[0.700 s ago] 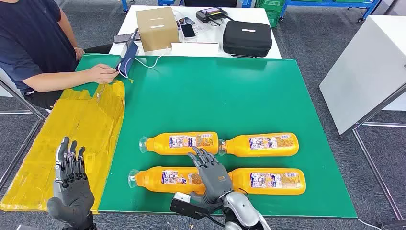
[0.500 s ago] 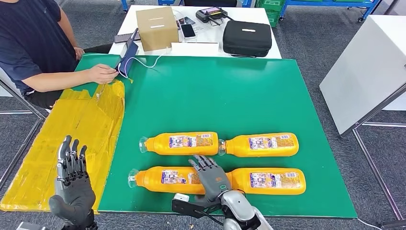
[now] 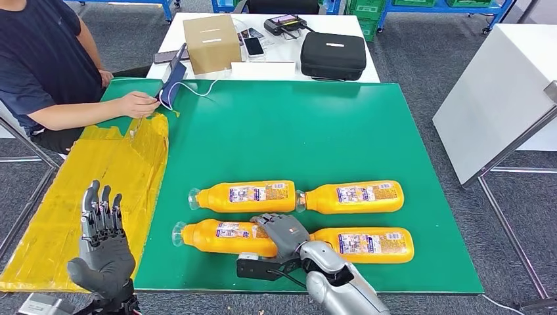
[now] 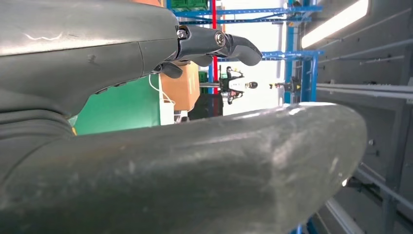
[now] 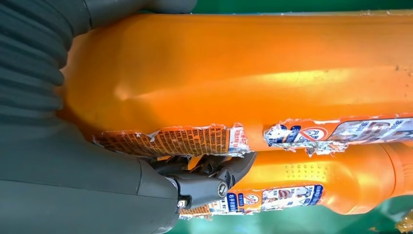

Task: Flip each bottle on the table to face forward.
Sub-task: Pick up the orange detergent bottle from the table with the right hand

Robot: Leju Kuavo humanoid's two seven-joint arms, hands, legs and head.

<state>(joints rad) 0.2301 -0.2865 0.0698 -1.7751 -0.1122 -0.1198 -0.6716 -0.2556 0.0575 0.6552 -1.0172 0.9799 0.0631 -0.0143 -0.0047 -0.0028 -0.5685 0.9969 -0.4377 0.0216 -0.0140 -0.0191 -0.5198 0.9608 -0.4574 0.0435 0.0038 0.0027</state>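
Four orange bottles are lying on their sides on the green mat (image 3: 315,125), two rows of two, all with the clear caps pointing toward the robot's left. They all are opaque, so can't tell what's inside, and each is wearing a busy printed label facing up.

Back row: the back-left bottle (image 3: 243,196) is sitting nose to tail with the back-right bottle (image 3: 351,197), the second one's cap just about touching the first one's base. Front row: the front-left bottle (image 3: 220,237) and the front-right bottle (image 3: 371,244) are lined up the same way, near the mat's front edge.

The right hand (image 3: 284,234) is resting on the base end of the front-left bottle, fingers curling over its far side, so it's gripping that one. In the right wrist view that bottle (image 5: 243,73) is looking pretty beat up: the label is torn and ragged along the edge, with a dent in the plastic near the palm. Fingertips (image 5: 229,170) are wrapping down between it and the next bottle behind.

The left hand (image 3: 102,246) is hovering over the yellow sheet (image 3: 98,177) off the mat's left side, fingers straight up and spread, holding nothing.

Up back, a cardboard box (image 3: 211,41) and a zipped black case (image 3: 333,56) are sitting on a white table (image 3: 368,69); can't tell what's in either. A person's hand (image 3: 139,104) is resting at the mat's far left corner.
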